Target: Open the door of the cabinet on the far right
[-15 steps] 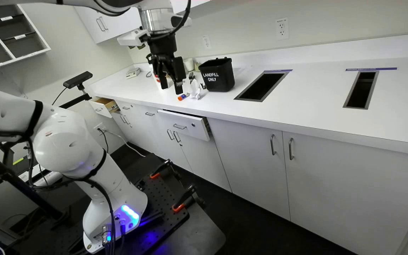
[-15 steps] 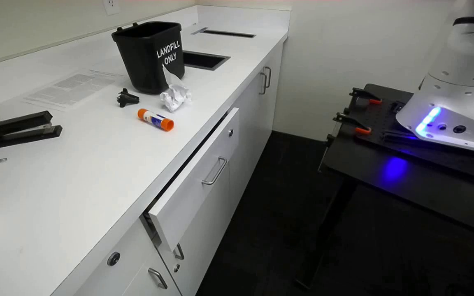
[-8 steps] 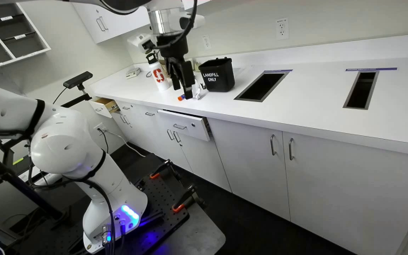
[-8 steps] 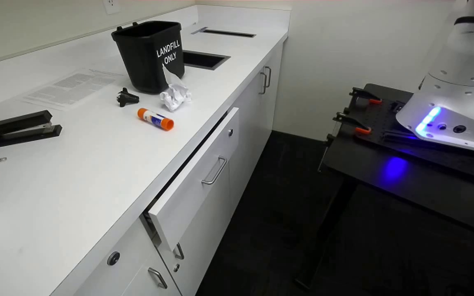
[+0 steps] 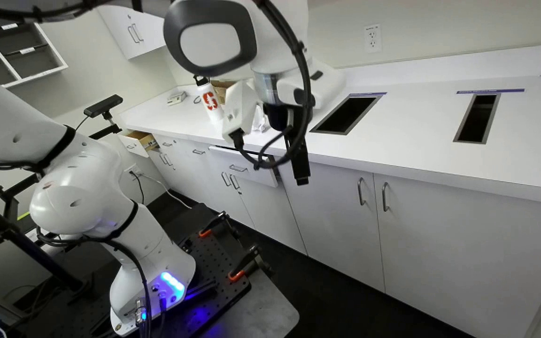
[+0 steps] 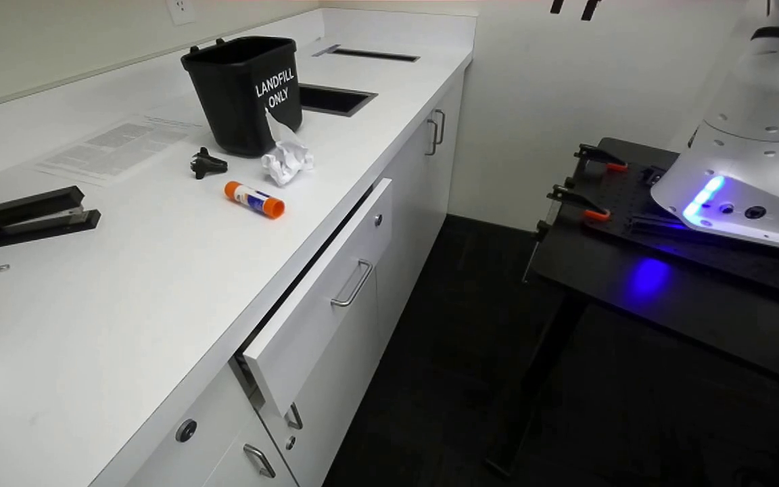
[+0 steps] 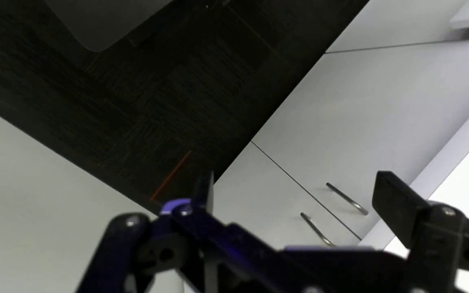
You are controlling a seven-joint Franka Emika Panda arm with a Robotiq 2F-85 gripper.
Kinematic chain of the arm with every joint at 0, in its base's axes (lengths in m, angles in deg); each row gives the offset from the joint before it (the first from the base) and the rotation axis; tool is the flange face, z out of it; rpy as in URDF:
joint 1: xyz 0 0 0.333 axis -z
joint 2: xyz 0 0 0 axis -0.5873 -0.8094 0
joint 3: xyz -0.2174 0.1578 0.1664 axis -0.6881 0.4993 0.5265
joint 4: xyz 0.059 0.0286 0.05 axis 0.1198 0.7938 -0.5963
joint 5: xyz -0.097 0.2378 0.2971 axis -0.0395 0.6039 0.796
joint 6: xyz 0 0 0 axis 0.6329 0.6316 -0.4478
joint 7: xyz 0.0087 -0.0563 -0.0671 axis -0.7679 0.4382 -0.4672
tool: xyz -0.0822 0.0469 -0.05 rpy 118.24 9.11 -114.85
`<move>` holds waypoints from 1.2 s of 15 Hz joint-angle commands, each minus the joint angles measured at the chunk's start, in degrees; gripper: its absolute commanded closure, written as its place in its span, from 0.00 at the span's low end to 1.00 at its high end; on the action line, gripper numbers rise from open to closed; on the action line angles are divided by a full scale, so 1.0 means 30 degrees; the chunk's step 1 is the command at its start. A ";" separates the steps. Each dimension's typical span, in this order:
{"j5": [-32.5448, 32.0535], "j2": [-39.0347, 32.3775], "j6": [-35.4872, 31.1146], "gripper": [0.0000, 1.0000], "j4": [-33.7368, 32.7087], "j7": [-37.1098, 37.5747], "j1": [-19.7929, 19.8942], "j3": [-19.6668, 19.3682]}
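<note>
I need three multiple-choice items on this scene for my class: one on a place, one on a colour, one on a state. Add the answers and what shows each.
1. The glue stick lies:
A) on the floor
B) on the counter
C) in a drawer

2. The bin marked LANDFILL ONLY is:
A) white
B) orange
C) black

3. The far-right cabinet door is:
A) closed
B) half open
C) wide open

Right letters:
1 B: in an exterior view it rests on the white surface near the crumpled paper.
2 C: its outer walls look black.
3 A: in an exterior view it sits flush with the neighbouring door.
</note>
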 commanded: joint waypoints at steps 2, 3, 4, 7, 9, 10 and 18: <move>0.0259 -0.0712 -0.0160 0.00 -0.0059 -0.0249 0.0592 0.0430; 0.0256 -0.0698 -0.0158 0.00 -0.0084 -0.0248 0.0586 0.0460; 0.0256 -0.0620 -0.0155 0.00 -0.0101 -0.0248 0.0581 0.0477; 0.1089 -0.1039 -0.0034 0.00 -0.0558 0.0151 0.0509 0.0386; 0.3261 -0.2981 0.0140 0.00 -0.1730 0.0217 0.0509 -0.0444; 0.4344 -0.4009 0.0030 0.00 -0.2195 -0.0184 0.0573 -0.0931; 1.6333 -1.3050 0.0640 0.00 -0.5911 -0.2845 0.3736 -0.0485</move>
